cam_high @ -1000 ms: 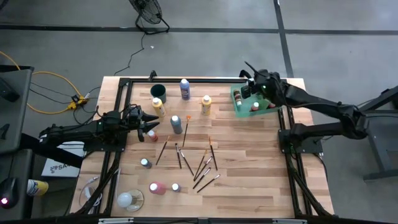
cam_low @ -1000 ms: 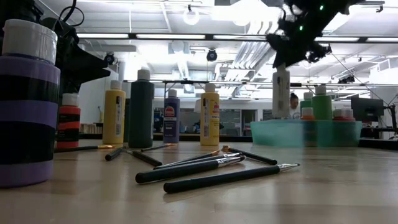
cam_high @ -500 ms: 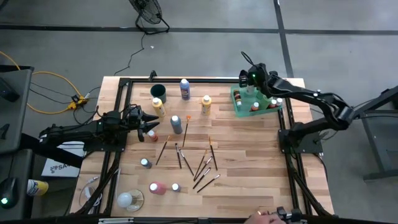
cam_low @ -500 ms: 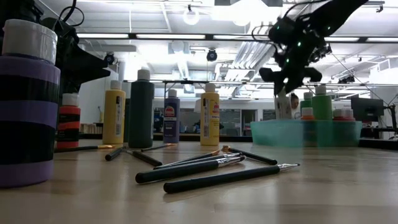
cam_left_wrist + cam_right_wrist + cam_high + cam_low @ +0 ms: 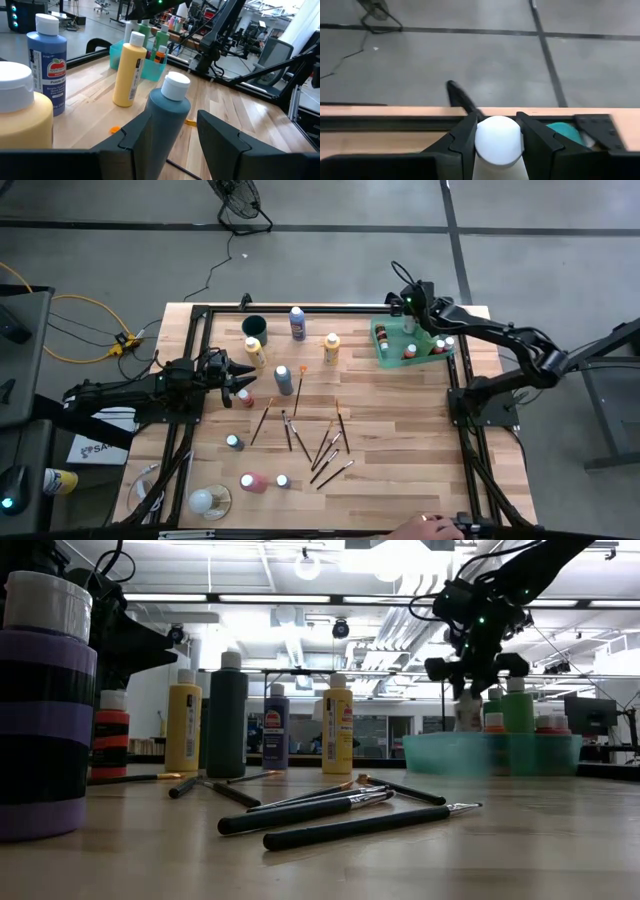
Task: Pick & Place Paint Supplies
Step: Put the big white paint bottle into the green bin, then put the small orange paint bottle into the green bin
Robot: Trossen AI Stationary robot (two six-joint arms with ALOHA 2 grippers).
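Observation:
My right gripper is over the far left corner of the translucent green tray at the table's far right, shut on a white paint bottle. Several capped bottles stand in the tray. At the table's left, my left gripper lies level and open. A grey-blue bottle stands upright just beyond its fingertips, untouched. More bottles (blue, yellow, pink) and dark-handled brushes are spread over the wooden top. My right gripper pinches the white bottle just below its round white cap, one finger on each side. The fingers slant down from the table's right. The bottle hangs upright, its lower part behind the tray's wall; whether it stands on the tray's floor I cannot tell.
A dark round cup stands at the far left beside a yellow bottle. A red bottle is close to my left gripper. A black frame edges the table. A person's hand shows at the near edge.
My right gripper has come down over the tray with the white bottle and has rolled its wrist. The bottle, hanging just above the tray a second ago, now reaches down behind the tray's wall, still upright.

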